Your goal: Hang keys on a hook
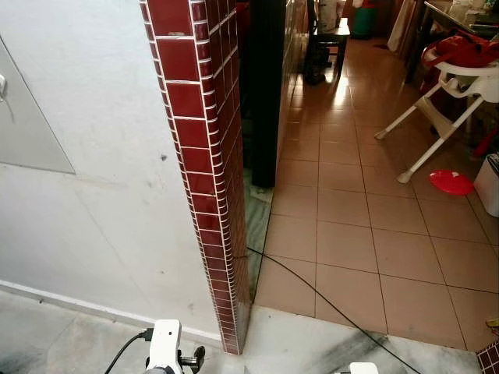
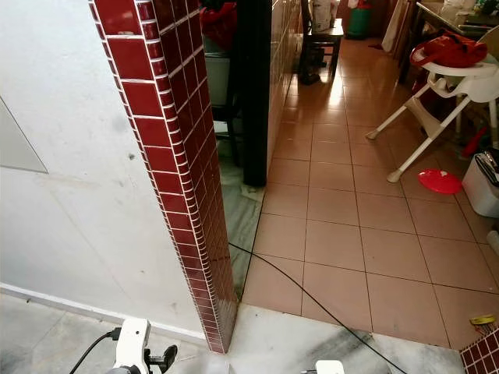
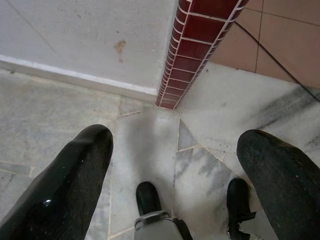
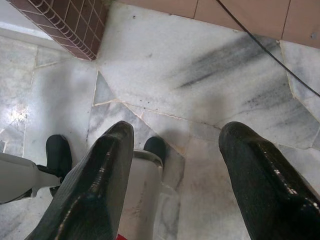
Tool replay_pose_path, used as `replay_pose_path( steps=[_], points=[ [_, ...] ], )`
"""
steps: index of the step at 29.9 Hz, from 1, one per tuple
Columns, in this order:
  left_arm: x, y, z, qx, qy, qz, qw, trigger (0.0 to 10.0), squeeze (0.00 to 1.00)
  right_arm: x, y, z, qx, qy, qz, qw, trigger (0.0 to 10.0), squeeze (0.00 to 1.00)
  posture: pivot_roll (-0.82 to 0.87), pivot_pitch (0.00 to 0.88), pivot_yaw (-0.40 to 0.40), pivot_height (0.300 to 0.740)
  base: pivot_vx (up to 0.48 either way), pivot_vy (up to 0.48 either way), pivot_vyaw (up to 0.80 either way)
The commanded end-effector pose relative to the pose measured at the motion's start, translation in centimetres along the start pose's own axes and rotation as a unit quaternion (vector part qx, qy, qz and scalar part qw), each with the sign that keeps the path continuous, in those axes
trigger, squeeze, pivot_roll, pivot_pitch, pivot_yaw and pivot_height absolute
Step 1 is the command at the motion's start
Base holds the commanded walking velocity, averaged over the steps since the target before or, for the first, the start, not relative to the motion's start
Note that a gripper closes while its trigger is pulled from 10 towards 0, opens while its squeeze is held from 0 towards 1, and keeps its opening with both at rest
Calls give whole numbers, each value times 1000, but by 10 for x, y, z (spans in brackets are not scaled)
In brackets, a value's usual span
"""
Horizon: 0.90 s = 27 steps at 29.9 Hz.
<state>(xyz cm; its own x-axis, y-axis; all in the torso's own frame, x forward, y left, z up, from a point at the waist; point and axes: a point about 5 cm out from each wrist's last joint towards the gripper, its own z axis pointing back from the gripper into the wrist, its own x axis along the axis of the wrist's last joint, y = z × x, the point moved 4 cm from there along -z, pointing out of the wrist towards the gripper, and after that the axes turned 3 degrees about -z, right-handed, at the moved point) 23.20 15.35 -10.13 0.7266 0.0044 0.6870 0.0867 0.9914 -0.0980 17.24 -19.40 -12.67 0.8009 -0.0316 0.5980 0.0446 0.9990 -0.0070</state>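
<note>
Two idle end effectors, left (image 3: 175, 170) and right (image 4: 172, 175), fingers spread, nothing held.

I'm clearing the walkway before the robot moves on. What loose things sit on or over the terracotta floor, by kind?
High chair: 1
Red round lid or plate: 1
Black cable: 1
White bin: 1
Dark stool at the far end: 1
Green container at the far end: 1
Small yellow object at the right edge: 1
Total: at least 7
</note>
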Motion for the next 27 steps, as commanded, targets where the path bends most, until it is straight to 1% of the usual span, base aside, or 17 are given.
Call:
replay_pose_path(
  steps=[1,2,13,27],
  points=[
    [-3,4,1,5,6,4,1000,10000,0,-2,1,0,3,4,-4,1000,10000,0,-94,0,56,740,0,0,0],
    [-3,4,1,5,7,4,1000,10000,0,-2,1,0,2,4,-4,1000,10000,0,-94,0,56,740,0,0,0],
    [-3,5,1,4,6,5,1000,10000,0,-3,1,0,3,8,-2,1000,10000,0,-90,0,52,740,0,300,0],
    [1,3,0,0,4,2,1000,10000,0,-3,2,0,7,8,-1,1000,10000,0,-96,0,51,740,0,362,0]
  ],
)
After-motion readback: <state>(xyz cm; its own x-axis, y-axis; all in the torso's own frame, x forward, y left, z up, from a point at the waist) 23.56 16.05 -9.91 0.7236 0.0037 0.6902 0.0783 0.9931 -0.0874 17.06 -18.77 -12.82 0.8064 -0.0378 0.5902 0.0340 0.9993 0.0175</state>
